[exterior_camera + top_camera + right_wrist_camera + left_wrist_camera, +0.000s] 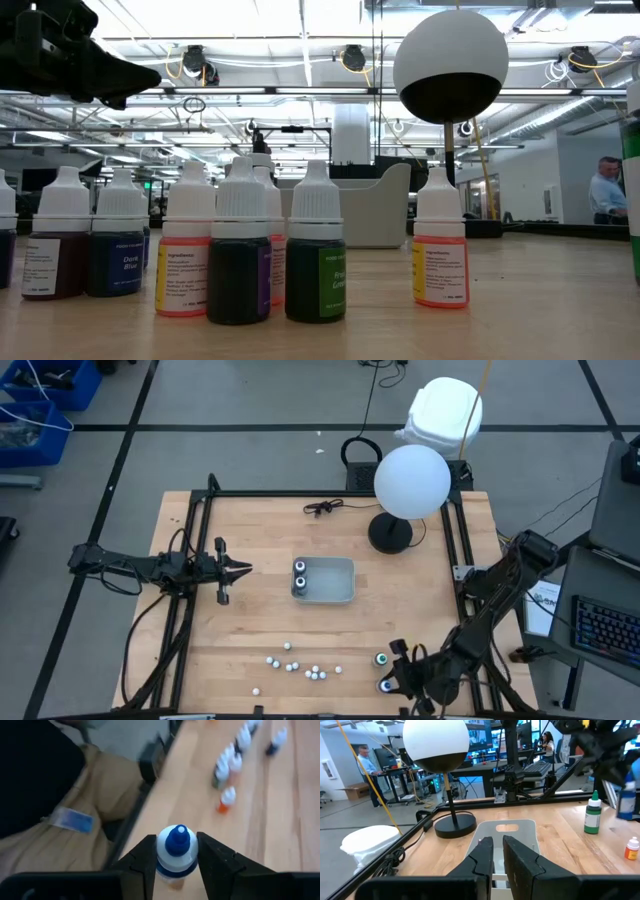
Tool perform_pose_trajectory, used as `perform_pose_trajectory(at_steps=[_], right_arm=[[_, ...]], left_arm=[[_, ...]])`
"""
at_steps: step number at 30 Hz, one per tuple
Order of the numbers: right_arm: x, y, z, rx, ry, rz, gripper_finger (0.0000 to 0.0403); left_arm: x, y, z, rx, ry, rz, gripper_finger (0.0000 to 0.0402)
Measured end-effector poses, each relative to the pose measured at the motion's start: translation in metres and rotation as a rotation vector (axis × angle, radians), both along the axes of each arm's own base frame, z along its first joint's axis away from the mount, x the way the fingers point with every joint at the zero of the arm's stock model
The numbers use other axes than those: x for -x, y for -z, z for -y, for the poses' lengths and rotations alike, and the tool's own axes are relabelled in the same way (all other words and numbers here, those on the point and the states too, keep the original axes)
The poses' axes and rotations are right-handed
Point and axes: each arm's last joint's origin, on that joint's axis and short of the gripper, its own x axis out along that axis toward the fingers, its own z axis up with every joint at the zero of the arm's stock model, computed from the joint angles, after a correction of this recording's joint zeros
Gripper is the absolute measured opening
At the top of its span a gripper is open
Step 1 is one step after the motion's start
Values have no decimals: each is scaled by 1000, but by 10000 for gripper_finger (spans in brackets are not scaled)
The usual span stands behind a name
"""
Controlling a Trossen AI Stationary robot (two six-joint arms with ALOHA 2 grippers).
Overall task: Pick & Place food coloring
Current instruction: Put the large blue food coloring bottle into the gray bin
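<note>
Two larger food coloring bottles (299,575) stand upright at the left end of a grey tray, center of the high view, their pale round tops facing up. A loose cluster of small white-capped dropper bottles (297,663) stands upright at lower center. In the low view they show as red, dark blue, orange, black and green bottles (238,250), with one orange bottle (441,245) apart to the right. At lower right in the high view stands a green-topped bottle (381,658), and a blue-capped bottle (176,854) is held above the table, the latter upright between dark fingers.
</note>
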Motion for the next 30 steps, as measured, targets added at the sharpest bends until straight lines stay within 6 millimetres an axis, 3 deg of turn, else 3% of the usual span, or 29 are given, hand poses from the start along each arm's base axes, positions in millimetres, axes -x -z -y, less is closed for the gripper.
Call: perform_pose_trajectory(at_steps=[7, 16, 23, 30], right_arm=[[-4, -49, 17, -75, -61, 115, 113], [-3, -99, 69, -126, 25, 256, 116], [-4, -110, 109, -100, 151, 245, 110], [-9, -102, 134, -45, 257, 153, 112]], left_arm=[[0, 0, 0, 0, -1, 1, 51], [0, -1, 0, 1, -8, 6, 51], [0, -1, -1, 1, -36, 6, 51], [0, -1, -2, 2, -60, 6, 51]])
